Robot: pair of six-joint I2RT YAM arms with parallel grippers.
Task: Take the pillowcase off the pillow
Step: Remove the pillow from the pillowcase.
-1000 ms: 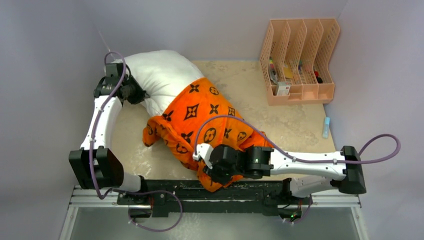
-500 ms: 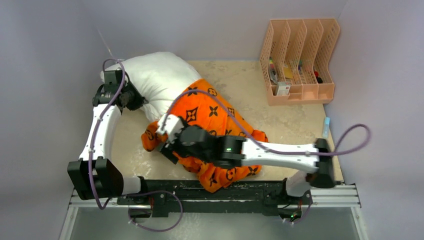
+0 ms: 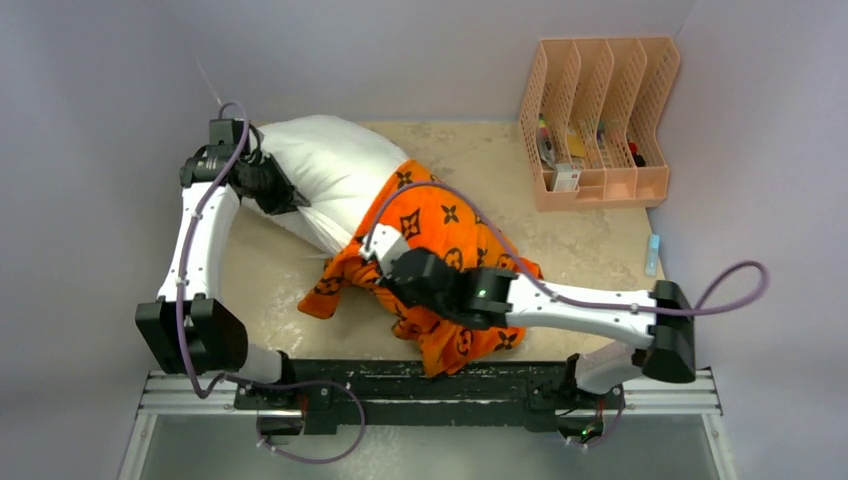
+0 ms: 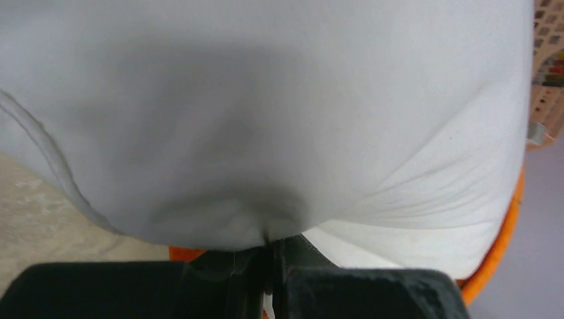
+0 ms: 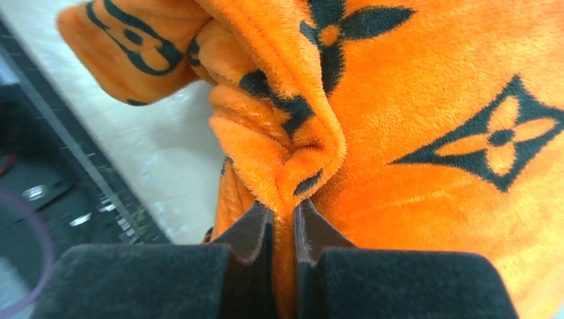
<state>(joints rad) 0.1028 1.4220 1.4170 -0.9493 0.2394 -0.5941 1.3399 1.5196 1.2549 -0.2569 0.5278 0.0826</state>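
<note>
The white pillow (image 3: 325, 170) lies at the back left, its near right half still inside the orange pillowcase (image 3: 440, 235) with black motifs. My left gripper (image 3: 285, 200) is shut on the pillow's bare near edge; in the left wrist view the white fabric (image 4: 266, 119) bunches into the closed jaws of that gripper (image 4: 271, 247). My right gripper (image 3: 372, 262) is shut on a bunched fold at the pillowcase's open end; in the right wrist view the orange plush (image 5: 425, 133) is pinched between the fingers of that gripper (image 5: 284, 216). A loose flap (image 3: 335, 285) hangs to the left.
A peach file rack (image 3: 598, 120) with small items stands at the back right. A small light-blue item (image 3: 652, 255) lies by the right wall. The black base rail (image 3: 430, 385) runs along the near edge, with walls close on the left, the back and the right.
My right gripper swept left from near the rail, then drew back right a little, dragging the pillowcase's open end. The left gripper shifted a little, still gripping the pillow, which has shifted.
</note>
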